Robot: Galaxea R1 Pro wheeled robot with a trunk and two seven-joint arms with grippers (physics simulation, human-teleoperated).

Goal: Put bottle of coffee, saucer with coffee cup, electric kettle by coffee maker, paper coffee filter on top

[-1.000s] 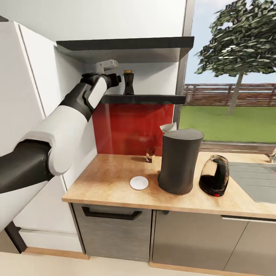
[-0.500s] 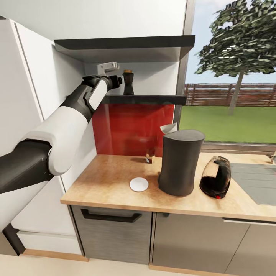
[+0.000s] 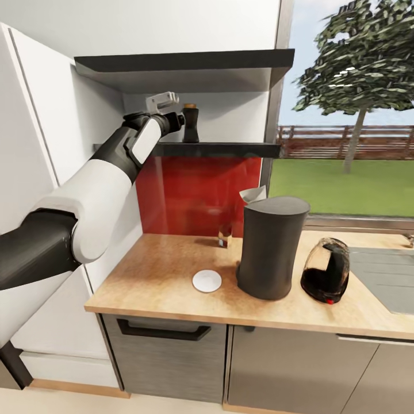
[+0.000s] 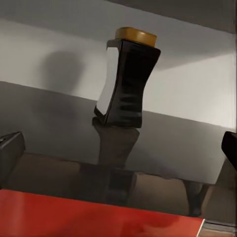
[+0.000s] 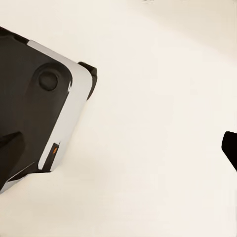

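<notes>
While the left gripper (image 3: pixel 179 119) hovers at shelf height, its fingers spread wide, the bottle of coffee (image 3: pixel 190 123) stands upright on the kitchen shelf (image 3: pixel 230 149) just ahead of the fingertips, untouched. In the left wrist view the bottle (image 4: pixel 124 84) sits between the two finger tips with free room either side, set back from the shelf's front edge; a pale panel on it bears no readable writing. Of the right gripper (image 5: pixel 230 148) both dark fingertips show, wide apart.
</notes>
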